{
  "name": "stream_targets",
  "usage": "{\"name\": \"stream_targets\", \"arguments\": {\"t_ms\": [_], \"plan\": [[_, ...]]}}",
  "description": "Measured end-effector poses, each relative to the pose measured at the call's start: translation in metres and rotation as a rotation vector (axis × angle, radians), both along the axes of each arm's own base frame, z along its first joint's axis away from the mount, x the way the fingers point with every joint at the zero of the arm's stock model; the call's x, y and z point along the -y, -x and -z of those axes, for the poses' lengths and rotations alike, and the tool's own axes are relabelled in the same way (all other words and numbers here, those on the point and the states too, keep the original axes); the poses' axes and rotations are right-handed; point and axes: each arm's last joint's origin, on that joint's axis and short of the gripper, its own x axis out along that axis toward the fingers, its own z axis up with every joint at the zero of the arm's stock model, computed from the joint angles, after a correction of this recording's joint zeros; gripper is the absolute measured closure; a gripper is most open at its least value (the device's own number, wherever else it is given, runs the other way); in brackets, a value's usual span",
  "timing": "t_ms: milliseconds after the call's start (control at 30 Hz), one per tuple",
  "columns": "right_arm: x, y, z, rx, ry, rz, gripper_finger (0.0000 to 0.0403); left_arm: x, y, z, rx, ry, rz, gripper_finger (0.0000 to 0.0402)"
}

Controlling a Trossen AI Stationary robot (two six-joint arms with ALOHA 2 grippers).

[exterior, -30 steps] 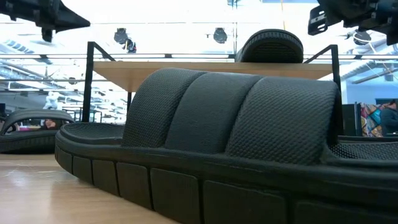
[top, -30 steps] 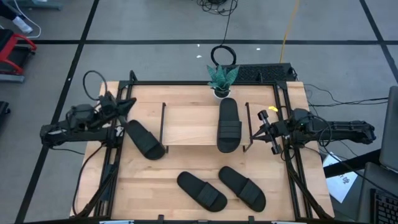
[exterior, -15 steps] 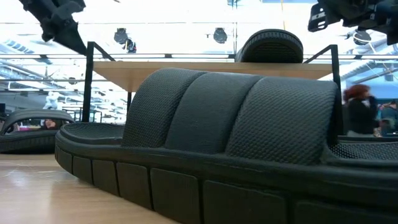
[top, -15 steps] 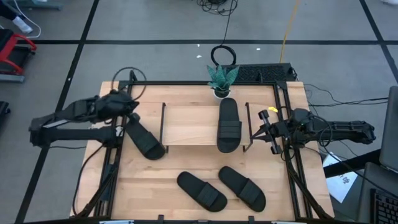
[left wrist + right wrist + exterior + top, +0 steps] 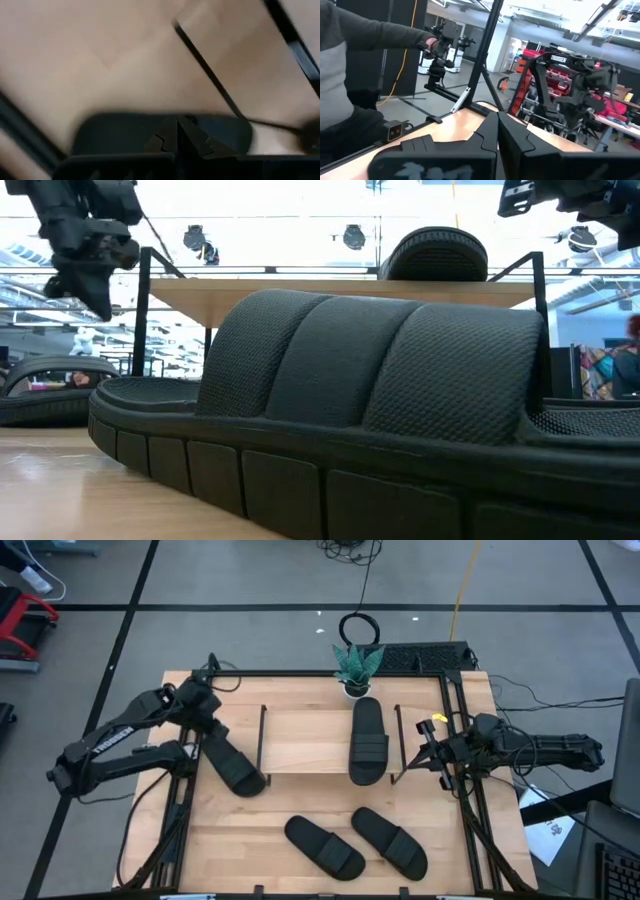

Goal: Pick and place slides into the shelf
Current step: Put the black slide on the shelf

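Here, the left gripper (image 5: 208, 720), fingers pressed together, hovers above the black ribbed slide sandal (image 5: 232, 763) at the table's nine o'clock side. Another slide (image 5: 368, 740) lies on the light wood shelf board (image 5: 305, 740). The right gripper (image 5: 432, 752), also closed, waits at three o'clock.

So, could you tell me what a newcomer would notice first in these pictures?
Probably the black slides: one lies on the shelf near its right end, one on the table left of the shelf, and two side by side near the front edge. Next, the left gripper poised over the left slide's far end with fingers closed, while the right gripper waits, closed, beyond the shelf's right frame.
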Motion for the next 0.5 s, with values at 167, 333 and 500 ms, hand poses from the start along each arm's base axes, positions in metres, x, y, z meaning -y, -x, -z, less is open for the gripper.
{"name": "stream_targets", "arguments": {"t_ms": [167, 333, 500], "plan": [[0.0, 0.0, 0.0, 0.0, 0.0, 0.0, 0.0403, 0.004, 0.002, 0.013, -0.012, 0.16, -0.089, 0.0401], [0.0, 0.0, 0.0, 0.0, 0.0, 0.0, 0.0403, 0.008, 0.002, 0.028, -0.03, 0.223, -0.068, 0.04], [0.0, 0.0, 0.0, 0.0, 0.0, 0.001, 0.0403, 0.016, 0.0, 0.045, 0.001, 0.363, -0.003, 0.0384]]}}
